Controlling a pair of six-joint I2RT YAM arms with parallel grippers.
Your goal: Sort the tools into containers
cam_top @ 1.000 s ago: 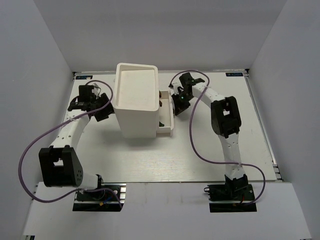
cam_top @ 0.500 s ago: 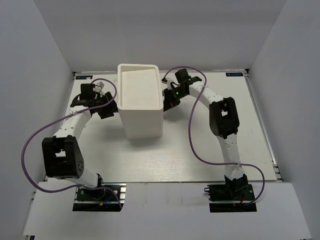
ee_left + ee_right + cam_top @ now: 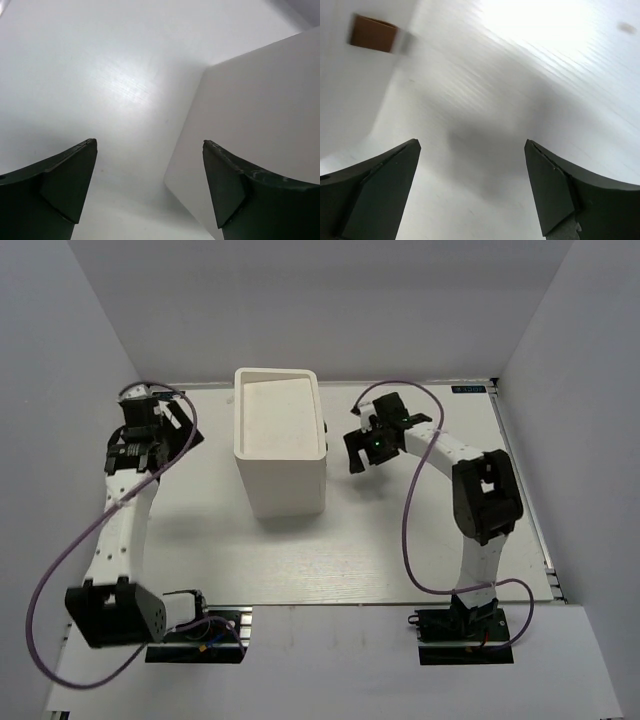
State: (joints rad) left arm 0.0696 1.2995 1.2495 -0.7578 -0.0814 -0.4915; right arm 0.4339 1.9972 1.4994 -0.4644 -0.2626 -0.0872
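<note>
The tall white bin (image 3: 280, 445) stands upright at the middle of the table. Its side wall (image 3: 260, 105) fills the right of the left wrist view. No tools show in any view, and the bin's drawer is shut. My left gripper (image 3: 150, 440) hangs open well left of the bin, nothing between its jaws (image 3: 150, 142). My right gripper (image 3: 363, 454) is open just right of the bin, also empty (image 3: 472, 142). In the right wrist view a white wall (image 3: 350, 90) with a small brown patch (image 3: 372, 32) rises at the left.
The white table (image 3: 400, 530) is ringed by grey walls on three sides. Purple cables loop from both arms. Both arm bases (image 3: 195, 630) sit at the near edge.
Both grippers have opened and pulled back from the tall bin, the left one far to the left, the right one to the right. The tall bin shifted slightly right, and its drawer was pushed shut.
</note>
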